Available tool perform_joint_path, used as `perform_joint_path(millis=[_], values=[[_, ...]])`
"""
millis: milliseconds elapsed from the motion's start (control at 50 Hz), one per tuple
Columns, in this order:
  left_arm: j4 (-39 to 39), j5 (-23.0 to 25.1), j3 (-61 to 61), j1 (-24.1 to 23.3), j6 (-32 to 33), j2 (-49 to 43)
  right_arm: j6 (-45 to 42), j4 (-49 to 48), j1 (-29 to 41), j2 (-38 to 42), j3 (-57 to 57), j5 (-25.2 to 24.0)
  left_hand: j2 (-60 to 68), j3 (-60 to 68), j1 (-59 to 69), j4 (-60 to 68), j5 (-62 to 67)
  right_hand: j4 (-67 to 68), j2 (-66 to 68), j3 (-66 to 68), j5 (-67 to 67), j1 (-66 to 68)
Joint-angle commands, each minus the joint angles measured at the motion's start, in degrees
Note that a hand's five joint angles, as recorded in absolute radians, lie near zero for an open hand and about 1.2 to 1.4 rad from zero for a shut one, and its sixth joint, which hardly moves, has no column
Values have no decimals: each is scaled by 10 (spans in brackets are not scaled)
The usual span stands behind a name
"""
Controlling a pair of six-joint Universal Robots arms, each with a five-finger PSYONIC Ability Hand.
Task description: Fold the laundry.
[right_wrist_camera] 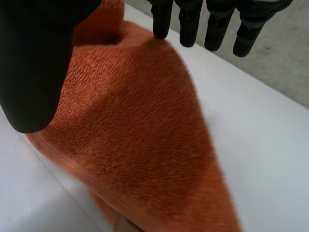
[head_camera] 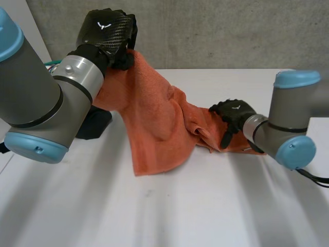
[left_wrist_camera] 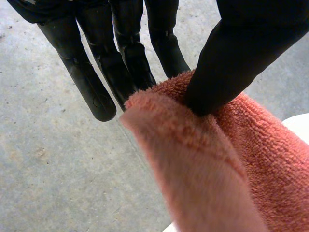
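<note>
In the head view the left hand (head_camera: 108,31) is raised, a corner of the orange towel (head_camera: 159,118) hanging from it down to the white table (head_camera: 205,206); a dark bundle (head_camera: 95,123) lies beneath its arm, and the right hand (head_camera: 232,116) sits low on the towel's opposite end. In the left wrist view the thumb (left_wrist_camera: 241,63) pinches that corner against the straight fingers (left_wrist_camera: 96,82). In the right wrist view the towel runs up under the palm, with thumb and fingertips spread wide apart.
</note>
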Motion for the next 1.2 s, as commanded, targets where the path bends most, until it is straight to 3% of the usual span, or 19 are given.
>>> perform_joint_path(millis=[20,120,260,340,420,560,580,600,660,720,760,860,1020,1200], values=[[0,-2,5,1,0,0,5,-66,10,22,-11,30,115,117,135,112,149,628,631,629,623,617],[1,-2,6,2,0,5,-13,-86,6,-57,14,80,115,117,135,112,149,629,632,630,625,618],[1,0,22,25,0,16,-112,-76,-37,-149,65,67,115,117,135,112,149,629,632,630,625,618],[1,1,27,35,-2,16,-178,-41,-49,-209,122,48,115,117,135,112,149,629,632,630,625,618],[4,1,30,38,-1,5,-242,83,-48,-302,202,1,115,117,135,112,149,629,632,630,625,618],[25,4,34,38,1,-12,-292,214,-31,-339,335,-86,115,117,135,112,149,593,596,594,588,582],[25,4,35,38,2,-12,-298,214,-22,-338,354,-94,115,117,135,112,149,265,267,266,260,254],[25,4,37,38,2,-13,-300,210,-18,-335,357,-95,115,117,135,112,149,130,132,131,125,119],[25,4,42,37,2,-18,-288,173,-13,-325,336,-84,115,117,135,112,149,-32,-30,-31,-37,-43],[25,4,46,37,2,-17,-254,144,-15,-324,288,-58,115,117,135,112,149,-53,-51,-52,-58,-64],[25,4,47,37,2,-14,-181,131,-15,-324,234,-37,115,117,135,112,149,-45,-42,-43,-49,-56],[25,6,52,31,3,-5,-71,119,-33,-314,144,-37,115,117,135,112,149,-38,-36,-37,-43,-49],[22,6,48,18,3,56,-64,112,-57,-171,54,-115,115,117,135,112,149,-71,-68,-70,-75,-82],[19,7,27,-10,4,104,-66,24,-10,0,-43,-111,115,117,135,112,149,-71,-68,-70,-75,-82]])
